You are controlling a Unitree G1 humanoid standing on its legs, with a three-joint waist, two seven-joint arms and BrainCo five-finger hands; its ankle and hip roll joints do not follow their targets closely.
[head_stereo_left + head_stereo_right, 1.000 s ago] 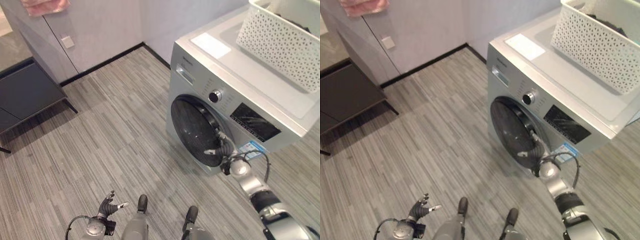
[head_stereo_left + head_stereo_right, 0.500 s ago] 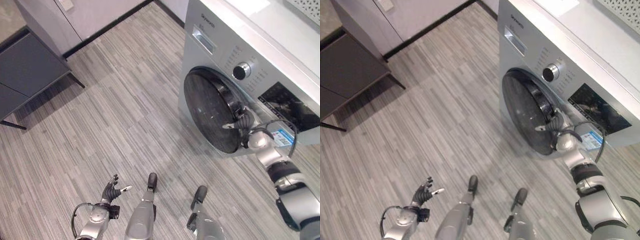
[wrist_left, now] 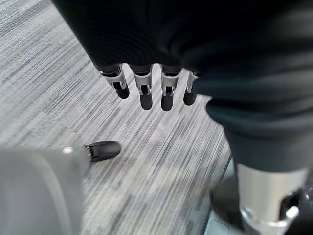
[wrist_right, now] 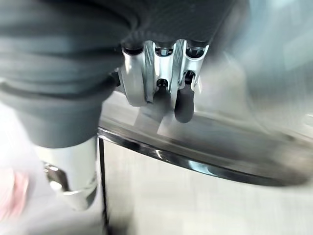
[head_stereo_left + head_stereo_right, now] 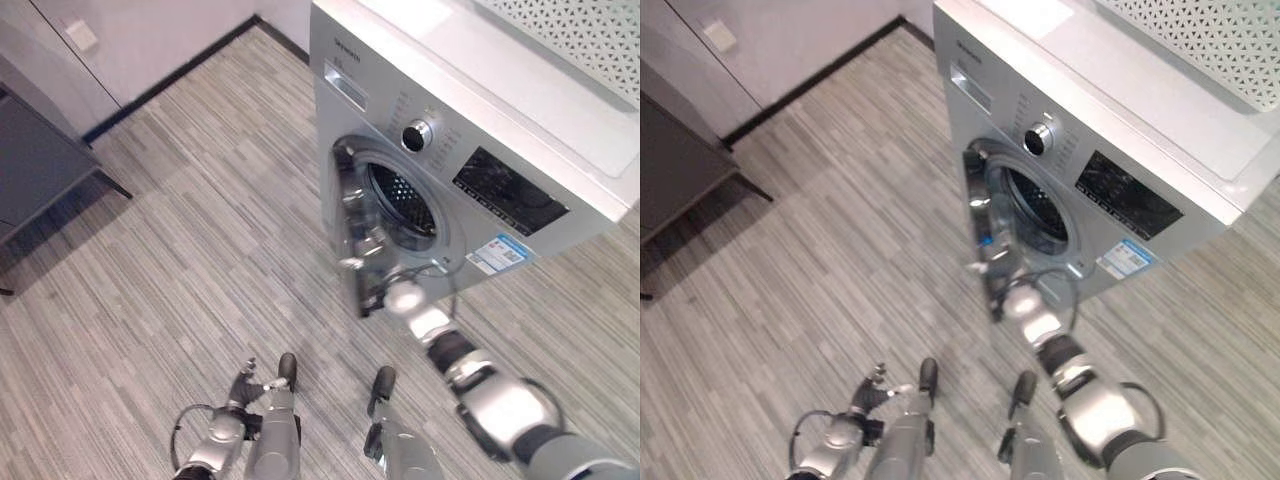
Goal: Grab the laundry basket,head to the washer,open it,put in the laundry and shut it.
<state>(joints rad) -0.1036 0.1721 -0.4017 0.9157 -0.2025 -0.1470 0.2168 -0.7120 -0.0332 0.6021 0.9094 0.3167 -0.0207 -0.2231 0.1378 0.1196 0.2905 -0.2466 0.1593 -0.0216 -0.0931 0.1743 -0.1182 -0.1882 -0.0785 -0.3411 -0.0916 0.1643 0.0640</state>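
Note:
The silver washer [image 5: 520,120] stands at the upper right, its round door [image 5: 352,225] swung out to the left so the perforated drum [image 5: 405,205] shows. My right hand [image 5: 400,297] is at the door's lower edge. In the right wrist view its fingers [image 4: 156,73] are spread, their tips short of the door's chrome rim [image 4: 195,166]. The white perforated laundry basket [image 5: 580,35] rests on top of the washer, cut off by the view's upper edge. My left hand [image 5: 243,380] hangs low over the floor at the lower left, its fingers [image 3: 142,88] straight and holding nothing.
A dark low cabinet [image 5: 30,170] stands at the far left against a pale wall with a black skirting board [image 5: 160,85]. Grey striped flooring [image 5: 200,250] spreads between the cabinet and the washer.
The washer door was shut before and has swung open to the left with my right hand at its edge. The camera has also shifted. My left hand stays low.

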